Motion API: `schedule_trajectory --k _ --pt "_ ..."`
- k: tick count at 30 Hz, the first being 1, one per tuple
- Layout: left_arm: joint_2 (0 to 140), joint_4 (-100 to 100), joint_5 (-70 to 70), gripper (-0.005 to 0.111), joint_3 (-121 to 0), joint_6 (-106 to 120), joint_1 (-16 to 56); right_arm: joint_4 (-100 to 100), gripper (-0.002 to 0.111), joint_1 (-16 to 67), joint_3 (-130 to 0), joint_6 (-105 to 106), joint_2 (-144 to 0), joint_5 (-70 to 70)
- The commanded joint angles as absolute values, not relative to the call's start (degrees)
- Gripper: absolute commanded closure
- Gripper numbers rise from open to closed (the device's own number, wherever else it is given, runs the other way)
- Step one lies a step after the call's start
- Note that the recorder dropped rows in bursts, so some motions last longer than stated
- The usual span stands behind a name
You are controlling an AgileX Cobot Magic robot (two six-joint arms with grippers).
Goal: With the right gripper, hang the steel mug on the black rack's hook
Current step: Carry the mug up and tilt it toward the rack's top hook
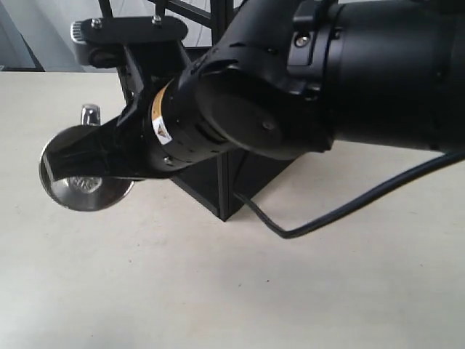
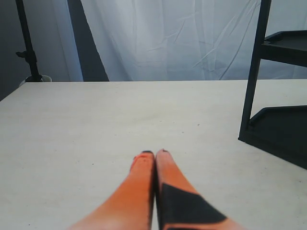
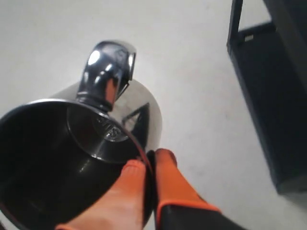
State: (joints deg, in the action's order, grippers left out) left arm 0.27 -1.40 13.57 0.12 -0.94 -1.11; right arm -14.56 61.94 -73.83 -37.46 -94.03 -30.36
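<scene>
Most of the black rack (image 1: 221, 190) hidden behind the arm, hooks unseen, right gripper (image 3: 149, 165) pinching the steel mug (image 3: 72, 163) rim, mug partly covered, left gripper (image 2: 154, 154) clenched empty.

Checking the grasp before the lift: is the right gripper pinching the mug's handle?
No, the right gripper clamps the steel mug by its rim wall; the handle sits free to the side.

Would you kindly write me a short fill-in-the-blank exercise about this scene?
1. The right gripper pinches the steel mug by its ____.
2. The left gripper is ____ and holds nothing.
3. The black rack stands on the ____.

Missing words: rim; shut; table
</scene>
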Motion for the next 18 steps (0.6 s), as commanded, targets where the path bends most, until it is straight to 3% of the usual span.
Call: schedule_trajectory --k 1,8,18 --pt "0.00 -1.58 13.22 0.105 0.00 -0.96 -1.04 -24.20 0.109 61.70 -73.80 -36.69 -92.95 -24.32" --pt "0.00 -1.58 13.22 0.105 0.00 -0.96 -1.04 -27.95 0.109 61.70 -73.80 -51.02 -92.95 -22.16" --pt "0.00 -1.58 13.22 0.105 0.00 -0.96 -1.04 -50.03 0.109 61.70 -73.80 -74.07 -92.95 -25.00"
